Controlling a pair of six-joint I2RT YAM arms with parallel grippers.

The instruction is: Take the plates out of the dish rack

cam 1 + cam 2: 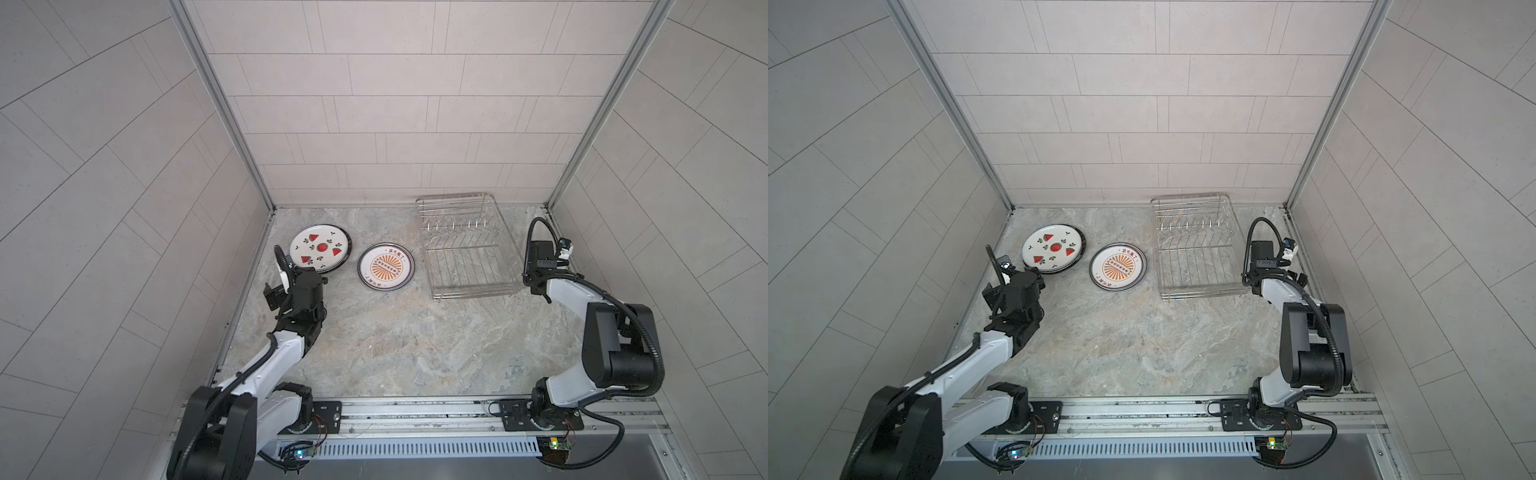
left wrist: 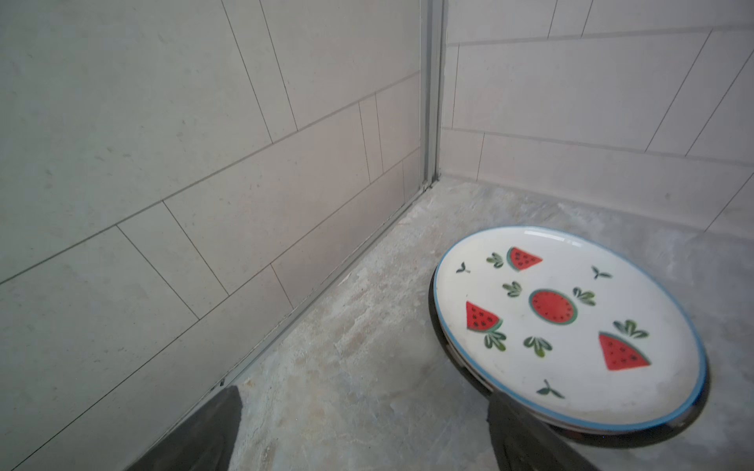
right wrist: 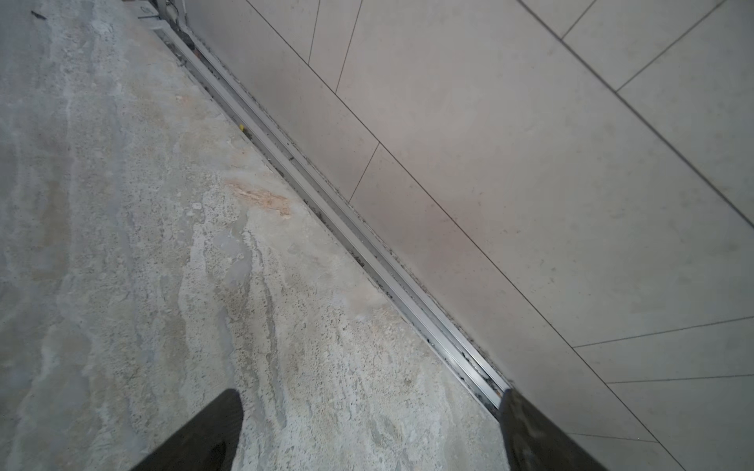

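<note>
The dish rack [image 1: 473,293] [image 1: 1200,296] stands at the back right with no plate in it. A watermelon plate [image 1: 319,248] [image 1: 1053,248] [image 2: 567,322] lies at the back left on top of a stack; a dark rim [image 2: 438,338] shows beneath it. An orange sunburst plate [image 1: 385,267] [image 1: 1118,267] lies flat between the stack and the rack. My left gripper [image 2: 364,394] is open over bare counter just in front of the stack, one finger [image 2: 526,436] beside the plate's edge. My right gripper [image 3: 370,393] is open and holds nothing, low by the right wall, right of the rack.
Tiled walls close the counter on the left, back and right. A metal rail [image 3: 326,212] runs along the foot of the right wall. The left wall's foot [image 2: 310,310] is close to my left gripper. Both arm bases sit on a rail [image 1: 415,409] at the front.
</note>
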